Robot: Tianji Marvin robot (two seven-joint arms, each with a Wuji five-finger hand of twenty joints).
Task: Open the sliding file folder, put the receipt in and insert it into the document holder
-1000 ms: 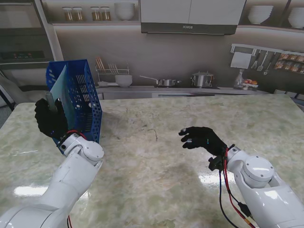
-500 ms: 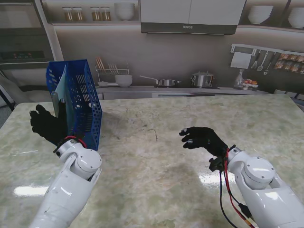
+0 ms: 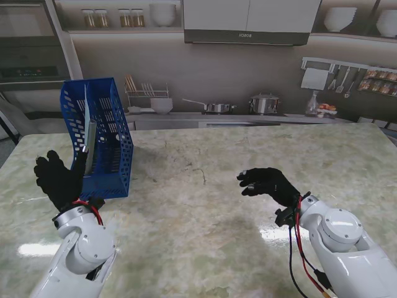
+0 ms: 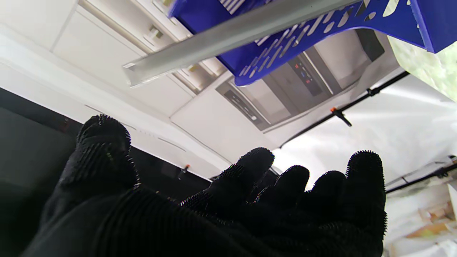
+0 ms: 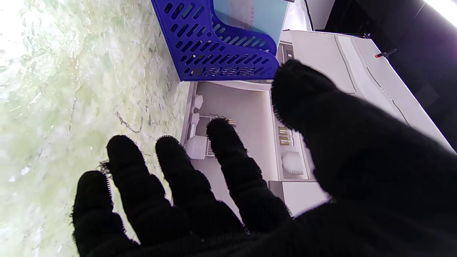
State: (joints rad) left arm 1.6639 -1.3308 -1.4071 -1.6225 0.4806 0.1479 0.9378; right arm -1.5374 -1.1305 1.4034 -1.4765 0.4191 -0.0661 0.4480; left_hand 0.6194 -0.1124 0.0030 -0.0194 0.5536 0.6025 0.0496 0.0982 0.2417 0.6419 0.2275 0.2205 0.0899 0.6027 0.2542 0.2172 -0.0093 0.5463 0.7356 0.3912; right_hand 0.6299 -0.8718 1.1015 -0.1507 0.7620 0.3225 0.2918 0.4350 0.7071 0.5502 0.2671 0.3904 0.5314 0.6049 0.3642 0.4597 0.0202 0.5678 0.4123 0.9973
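A blue perforated document holder (image 3: 102,139) stands upright at the table's far left. The file folder (image 3: 90,146), pale blue with a grey sliding spine, sits inside it on edge; its spine (image 4: 228,34) and its sheet (image 5: 250,16) show in the wrist views, along with the holder (image 4: 303,39) (image 5: 217,50). My left hand (image 3: 59,180) is nearer to me than the holder, fingers spread, holding nothing (image 4: 221,203). My right hand (image 3: 267,184) hovers over the table's middle right, fingers apart and empty (image 5: 214,192). The receipt is not discernible.
The marble table top (image 3: 205,205) stretches between the hands. Beyond its far edge runs a kitchen counter with a dish rack (image 3: 147,96), pots (image 3: 263,102) and shelves. Red and black cables (image 3: 298,248) hang from my right wrist.
My left hand has let go of the folder and drawn back toward me, away from the holder. The folder now stands in the holder. The right hand barely moved.
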